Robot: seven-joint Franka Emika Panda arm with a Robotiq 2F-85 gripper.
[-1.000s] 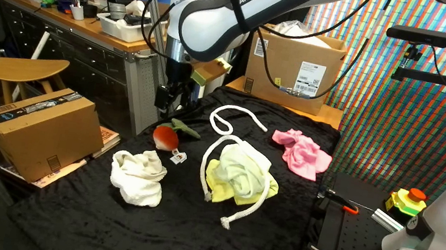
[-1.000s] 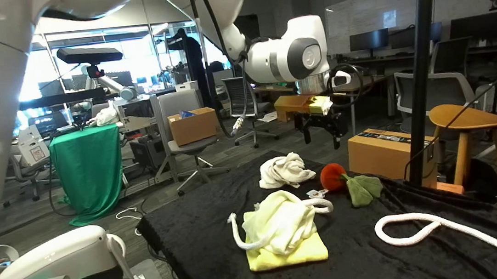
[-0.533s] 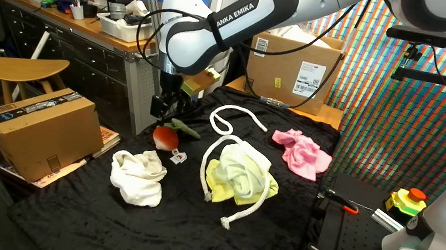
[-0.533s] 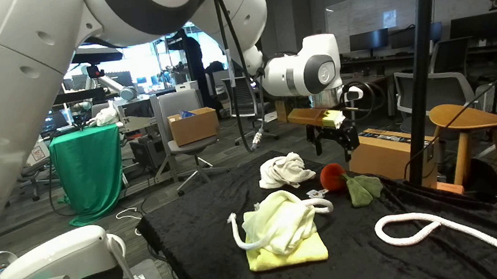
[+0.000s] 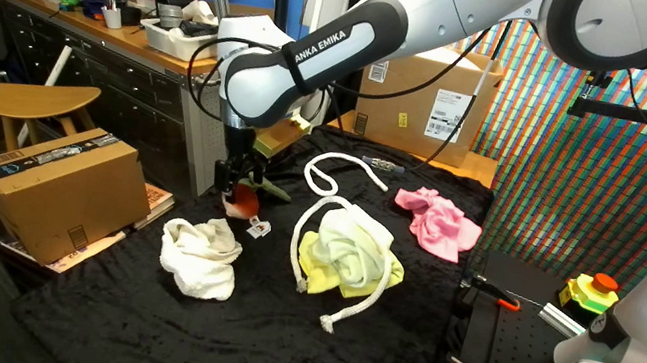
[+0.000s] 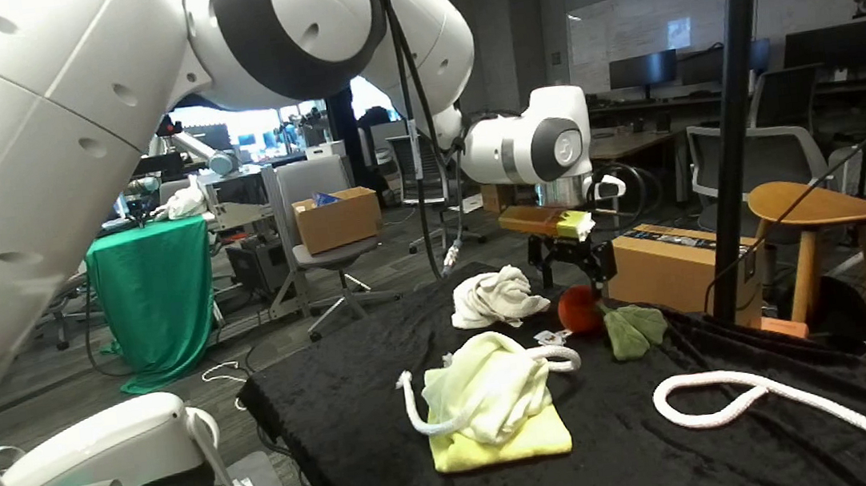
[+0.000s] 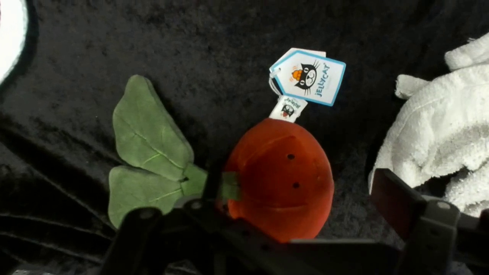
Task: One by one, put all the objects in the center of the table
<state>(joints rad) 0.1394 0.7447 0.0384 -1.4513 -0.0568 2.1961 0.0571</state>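
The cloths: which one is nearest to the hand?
The crumpled white cloth near the red toy; the pink cloth and the two stacked cloths lie farther away.

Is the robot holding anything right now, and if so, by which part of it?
Nothing is held: the jaws stand wide open at the red toy, which lies on the table.

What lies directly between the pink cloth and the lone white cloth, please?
An exterior view shows a pale cloth bunched on a yellow-green cloth, with a white rope partly across them.
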